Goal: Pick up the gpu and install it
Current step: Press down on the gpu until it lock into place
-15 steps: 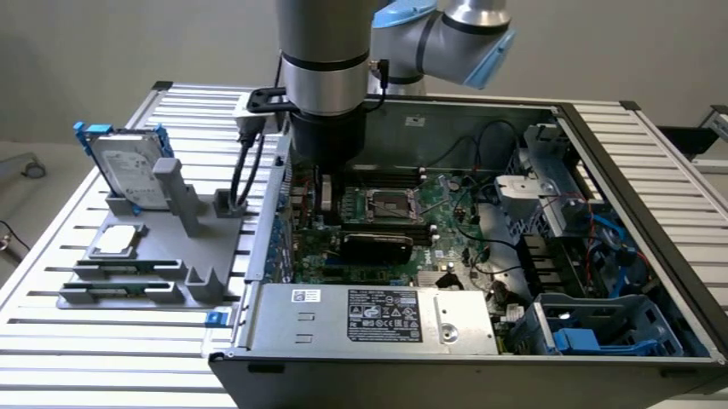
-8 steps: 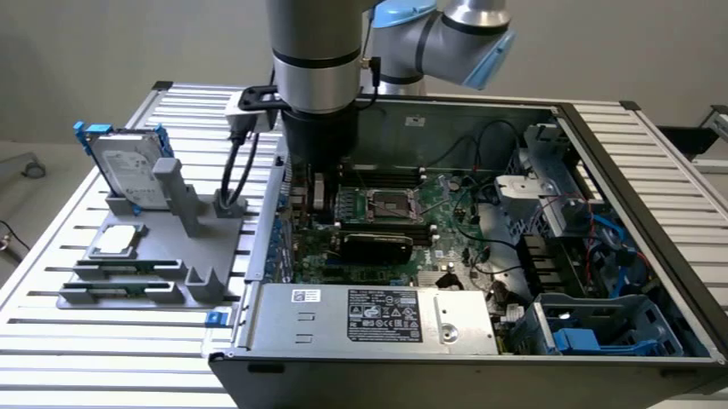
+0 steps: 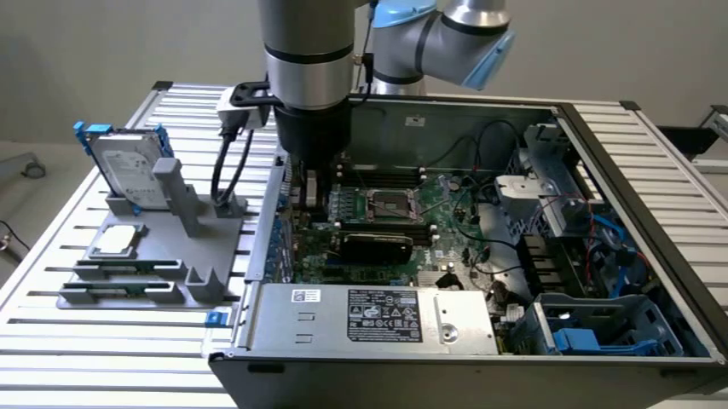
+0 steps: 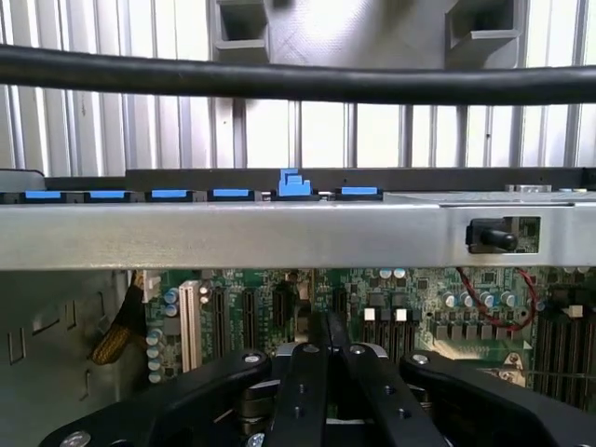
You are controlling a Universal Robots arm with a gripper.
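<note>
Where the case comes nearest: a grey power supply with a black label lies along the front edge of the open computer case
Gpu: just behind the power supply the gpu stands on edge on the motherboard, black shroud facing the front; whether it is fully seated I cannot tell
Motherboard: the green motherboard covers the case floor, with the square processor socket just behind the gpu
Claw: the claw hangs low inside the case by the wall on the exterior view's left, beyond the gpu and apart from it; its black fingers are pressed together with nothing between them, the tips over the row of card slots
Arm: the grey arm drops straight down into the case from above
Counter: the slatted metal counter carries the case
Fixture: on the exterior view's left, outside the case, a grey fixture stands on the counter
Hard drive: a silver hard drive in a blue frame stands upright at the fixture's far end
</note>
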